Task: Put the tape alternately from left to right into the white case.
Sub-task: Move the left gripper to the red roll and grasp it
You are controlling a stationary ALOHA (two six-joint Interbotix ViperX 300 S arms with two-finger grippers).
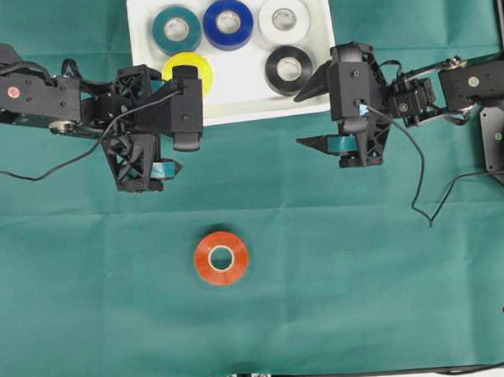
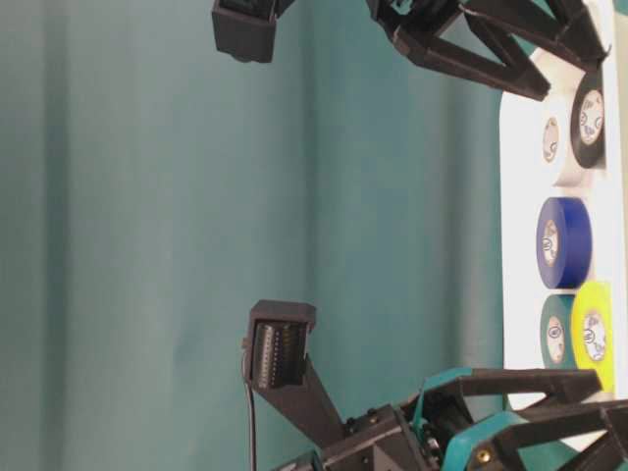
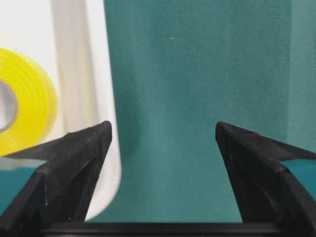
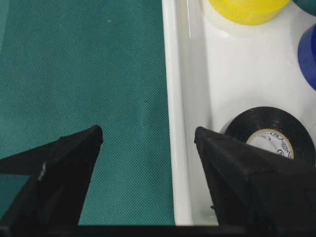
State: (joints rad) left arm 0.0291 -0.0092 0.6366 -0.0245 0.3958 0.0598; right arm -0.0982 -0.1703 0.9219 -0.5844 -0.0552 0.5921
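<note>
Nearly done — five tape rolls sit inside the white case [image 1: 139,8]; the orange-red roll [image 1: 221,258] lies alone on the green cloth [image 1: 366,275]. Left gripper [image 1: 167,156] and right gripper [image 1: 316,113] — both spread, empty.

White case [image 1: 140,25] sits at the table's [image 1: 71,291] far edge, mid-width. Five tape rolls [image 1: 228,23] lie inside: three along its far side, two along its near side. Sixth roll [image 1: 221,258] lies alone on the table, nearer the front edge, well apart from the case.
</note>
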